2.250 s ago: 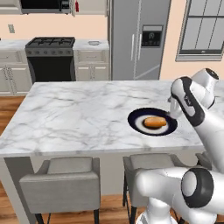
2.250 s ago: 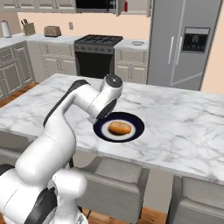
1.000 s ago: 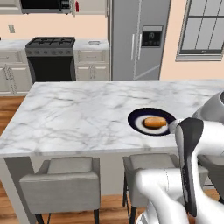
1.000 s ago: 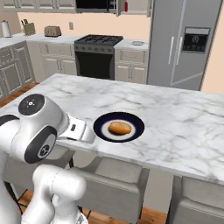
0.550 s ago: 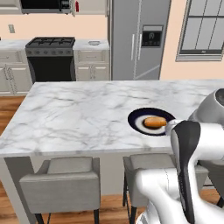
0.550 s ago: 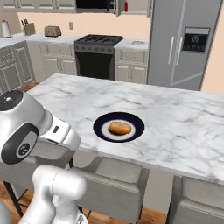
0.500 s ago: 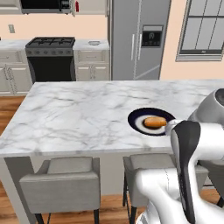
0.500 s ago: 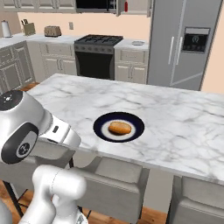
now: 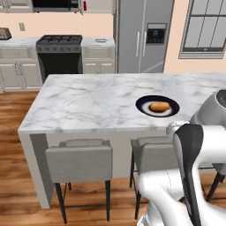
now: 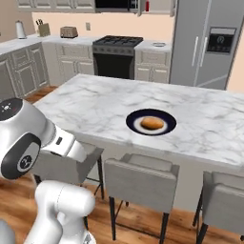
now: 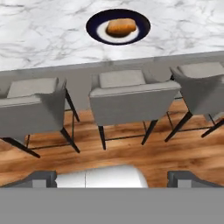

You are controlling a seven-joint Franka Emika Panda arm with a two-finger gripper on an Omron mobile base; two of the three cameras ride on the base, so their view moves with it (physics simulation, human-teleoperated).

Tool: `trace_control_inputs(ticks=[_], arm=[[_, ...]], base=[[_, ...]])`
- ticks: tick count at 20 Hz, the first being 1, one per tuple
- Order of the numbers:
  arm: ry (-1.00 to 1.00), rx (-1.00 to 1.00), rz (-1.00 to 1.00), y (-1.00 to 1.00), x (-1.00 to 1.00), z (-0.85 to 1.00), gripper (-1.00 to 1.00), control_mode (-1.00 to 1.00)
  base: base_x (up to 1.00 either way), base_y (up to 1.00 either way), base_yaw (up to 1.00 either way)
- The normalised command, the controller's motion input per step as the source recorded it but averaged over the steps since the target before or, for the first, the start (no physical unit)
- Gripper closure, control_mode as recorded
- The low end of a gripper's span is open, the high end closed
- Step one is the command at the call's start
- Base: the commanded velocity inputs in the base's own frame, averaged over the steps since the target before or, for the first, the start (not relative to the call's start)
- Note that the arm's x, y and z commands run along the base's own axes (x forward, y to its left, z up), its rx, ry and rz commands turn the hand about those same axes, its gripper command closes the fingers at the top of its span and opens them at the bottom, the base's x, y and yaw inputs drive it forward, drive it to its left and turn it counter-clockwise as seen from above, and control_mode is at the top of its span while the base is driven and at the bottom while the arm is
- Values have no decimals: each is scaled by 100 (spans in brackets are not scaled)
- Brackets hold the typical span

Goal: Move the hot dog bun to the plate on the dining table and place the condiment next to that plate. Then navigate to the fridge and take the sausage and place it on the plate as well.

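The hot dog bun [image 9: 160,106] [image 10: 151,123] [image 11: 121,27], orange-tan, lies in the middle of the dark navy plate [image 9: 145,105] [image 10: 133,120] [image 11: 94,26] on the marble dining table [image 9: 88,106] [image 10: 95,107] [image 11: 39,39]. My gripper [image 11: 114,178] is open and empty, pulled back low in front of the stools, well short of the table edge. A slim red bottle, the condiment [image 9: 84,5] [image 10: 147,5], stands high at the back wall beside the microwave. The grey fridge [image 9: 143,35] [image 10: 207,43] has its doors shut. The sausage is hidden.
Grey stools [image 9: 79,161] [image 10: 140,183] [image 11: 131,94] are tucked under the table's near side on a wood floor. A black stove [image 9: 58,55] [image 10: 116,57] and beige cabinets line the back wall. My folded arm fills the lower right of the left base view.
The arm has pulled away from the plate and folded down low. In the last half second the whole scene has shifted and shrunk: the base is backing off. The bun stays on the plate.
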Motion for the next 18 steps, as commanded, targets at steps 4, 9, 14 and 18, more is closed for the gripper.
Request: trace_control_inputs(ticks=[4, 9, 14, 18], arm=[[0, 0, 0, 0, 0, 0, -100, 100], [0, 0, 0, 0, 0, 0, -100, 100], [0, 0, 0, 0, 0, 0, -100, 100], [0, 0, 0, 0, 0, 0, -100, 100]], base=[[-71, 79, 6], [-53, 92, 4], [-39, 100, 4], [-25, 100, 1]])
